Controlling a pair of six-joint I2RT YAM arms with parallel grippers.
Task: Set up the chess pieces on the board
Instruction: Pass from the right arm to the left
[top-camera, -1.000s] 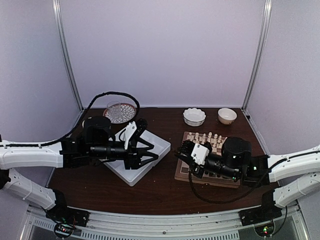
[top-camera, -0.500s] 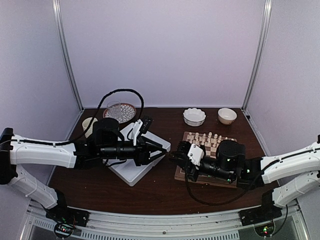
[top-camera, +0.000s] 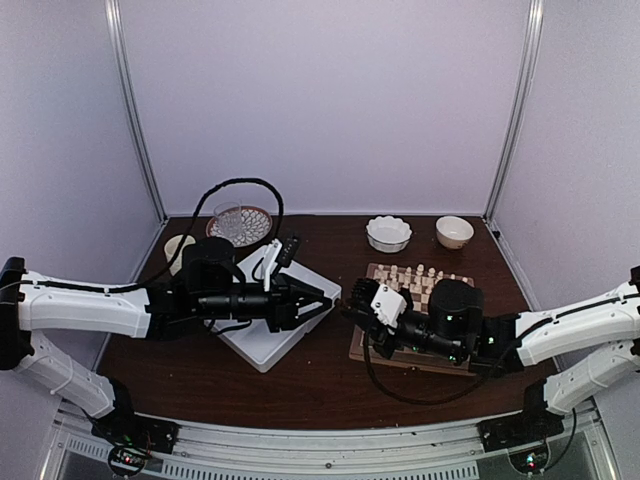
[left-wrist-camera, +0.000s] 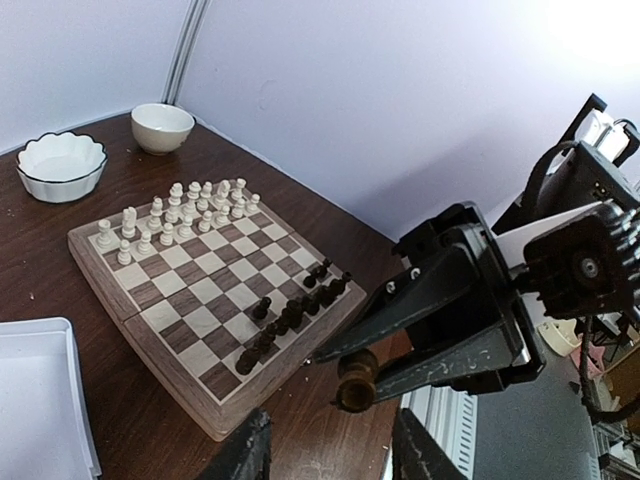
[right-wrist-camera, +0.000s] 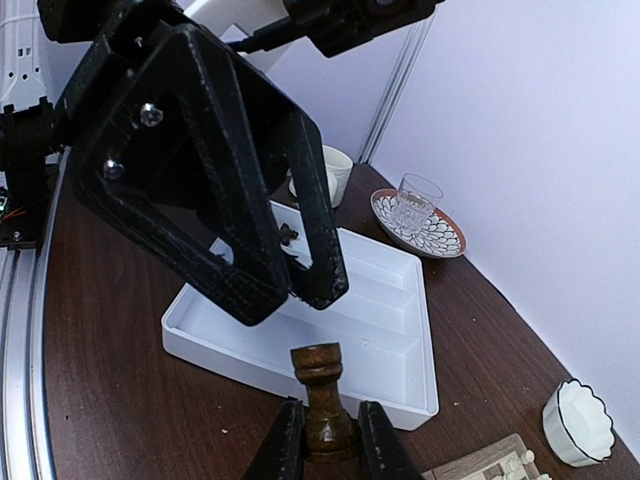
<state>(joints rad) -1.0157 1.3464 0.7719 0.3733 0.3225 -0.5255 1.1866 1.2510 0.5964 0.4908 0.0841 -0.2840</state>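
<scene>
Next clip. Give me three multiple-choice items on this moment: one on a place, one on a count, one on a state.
1. Which part of the table holds the drinking glass on its saucer?
A) far left
B) far right
C) near edge, centre

2. How many bowls stand beyond the board?
A) one
B) two
C) four

3. How do the jaws of the right gripper stand?
A) wide open
B) shut on a dark chess piece
C) shut on nothing

Answers:
1 A, the top view shows it in the far left corner.
2 B, a scalloped bowl and a plain bowl.
3 B, the right wrist view shows the piece upright between them.
</scene>
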